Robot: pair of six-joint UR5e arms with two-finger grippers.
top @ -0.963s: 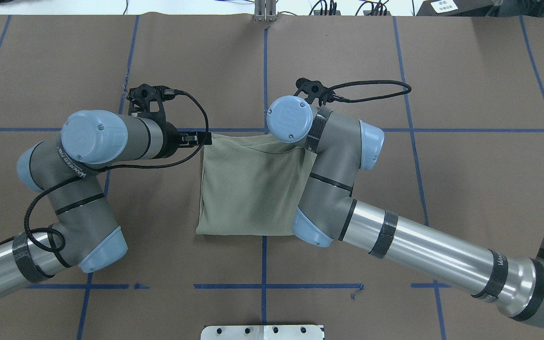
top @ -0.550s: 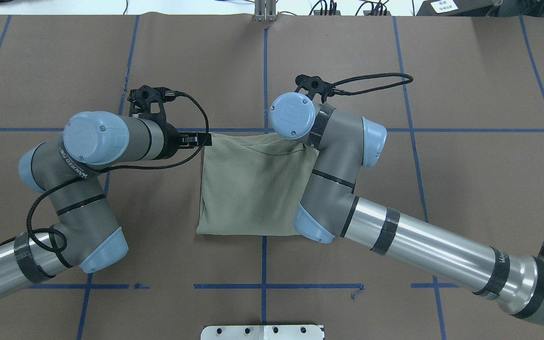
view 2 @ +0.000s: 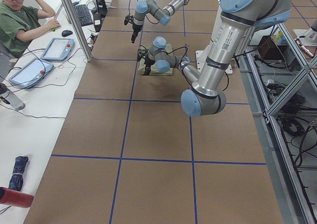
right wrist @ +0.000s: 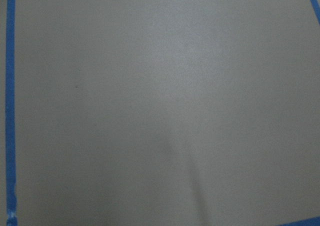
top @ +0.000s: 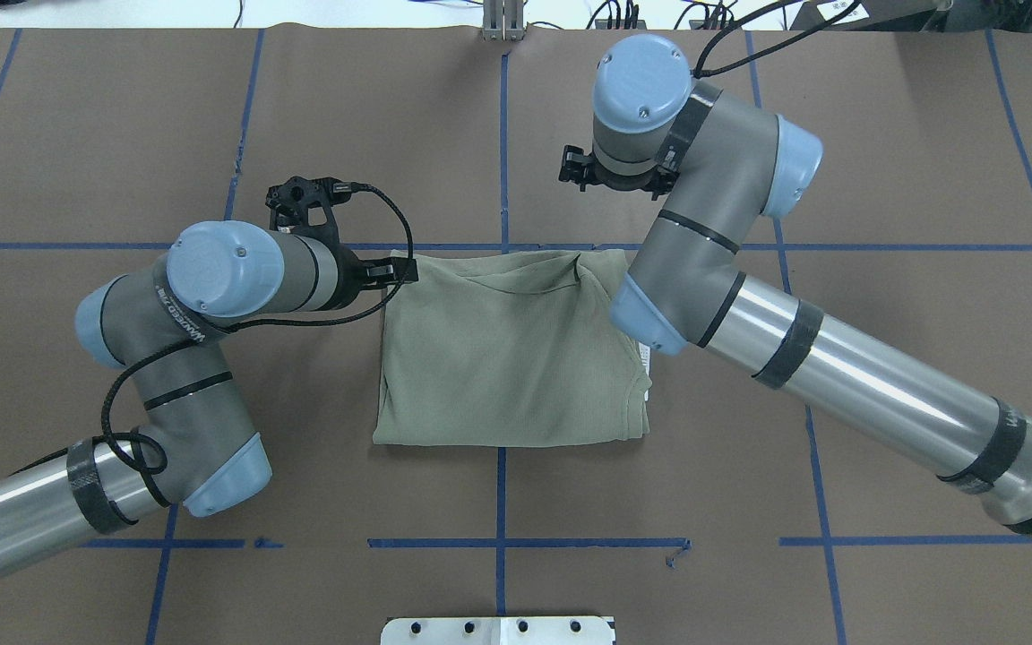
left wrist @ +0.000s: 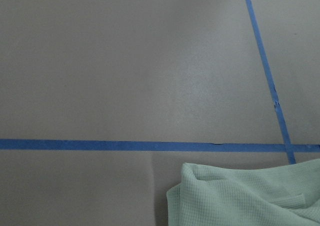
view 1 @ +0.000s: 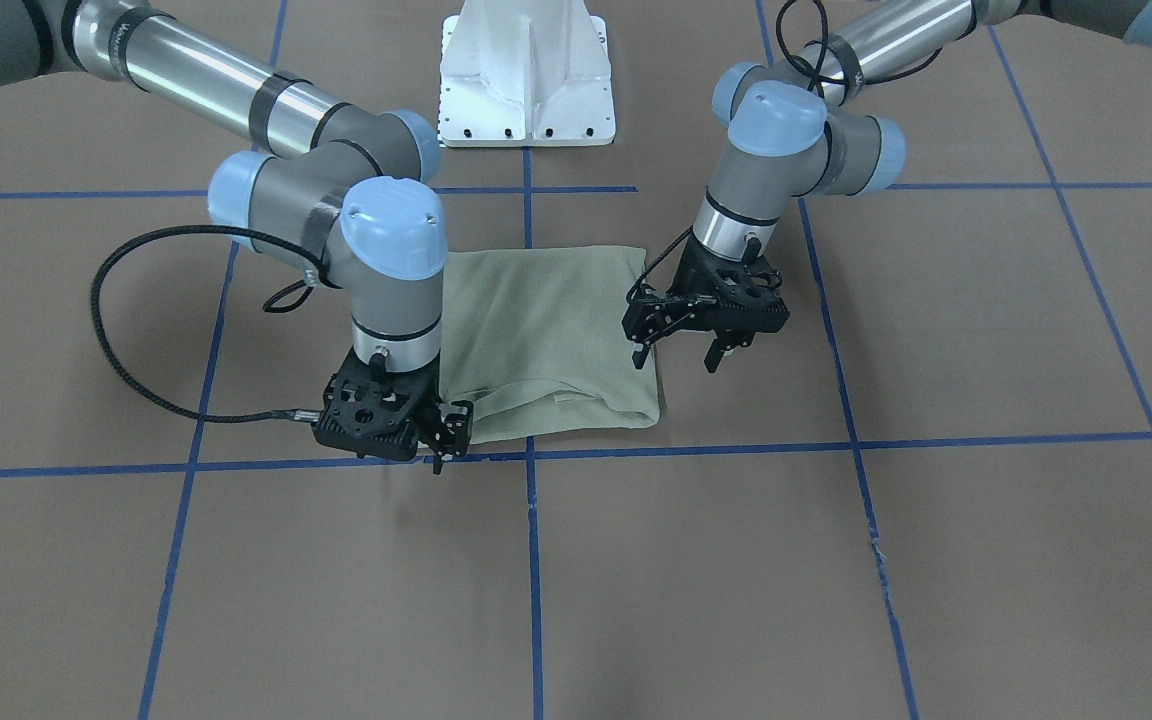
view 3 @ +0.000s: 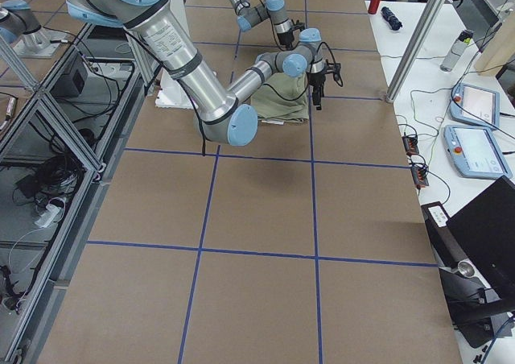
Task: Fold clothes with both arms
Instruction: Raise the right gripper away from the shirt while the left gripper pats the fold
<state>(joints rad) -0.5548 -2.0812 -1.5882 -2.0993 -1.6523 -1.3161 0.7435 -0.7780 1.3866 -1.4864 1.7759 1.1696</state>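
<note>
The sage-green shirt [top: 507, 358] [view 1: 546, 330] lies folded into a rough rectangle at the table's middle. Its ribbed neck and a white tag [top: 648, 358] show at its right edge. My left gripper [view 1: 677, 356] [top: 398, 269] hovers at the shirt's far-left corner, open, with nothing between its fingers. The left wrist view shows that corner of the shirt [left wrist: 250, 196] lying on the paper. My right gripper [view 1: 448, 437] hangs raised above the far-right corner, apart from the cloth and apparently open. In the overhead view it is mostly hidden under its own wrist. The right wrist view shows only bare table.
Brown paper with a blue tape grid [top: 502, 543] covers the table. The white base pedestal [view 1: 526, 70] stands at the robot's side. A side desk with tablets [view 2: 57, 48] and a seated person [view 2: 20, 16] runs along the table's far edge.
The right arm has let go of the shirt's far-right corner and risen up and away, uncovering the shirt's right side. The left gripper has shifted slightly right.
</note>
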